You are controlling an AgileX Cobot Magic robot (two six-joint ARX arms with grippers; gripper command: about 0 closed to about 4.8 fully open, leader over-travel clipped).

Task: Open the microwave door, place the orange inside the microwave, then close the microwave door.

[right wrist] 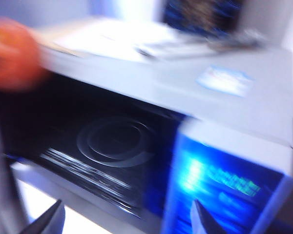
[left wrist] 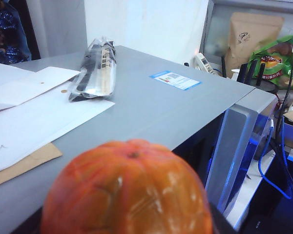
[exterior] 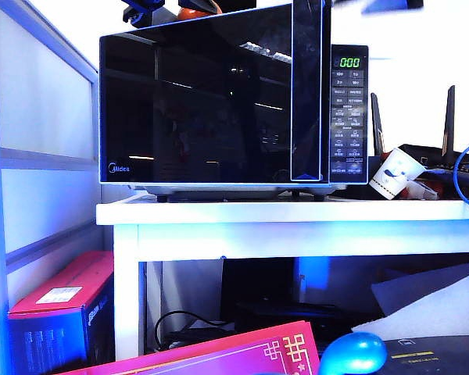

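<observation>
While the microwave (exterior: 233,101) stood on the white worktop (exterior: 297,215), its door (exterior: 211,98) hung ajar, as the right wrist view showed through heavy blur: the dark cavity lay exposed with the round glass turntable (right wrist: 115,144) inside. That view caught the right gripper (right wrist: 127,222) with only two dark fingertips in sight, spread wide apart before the cavity opening, nothing between them. The lit keypad panel (right wrist: 224,183) sat just beyond one fingertip. The left gripper's jaws could just be made out at the top edge of the exterior view. The orange (left wrist: 129,192) filled the near part of the left wrist view, just above the microwave's grey top beside white papers (left wrist: 36,114) and a wrapped packet (left wrist: 95,70); whether the left jaws pinched it could not be told.
</observation>
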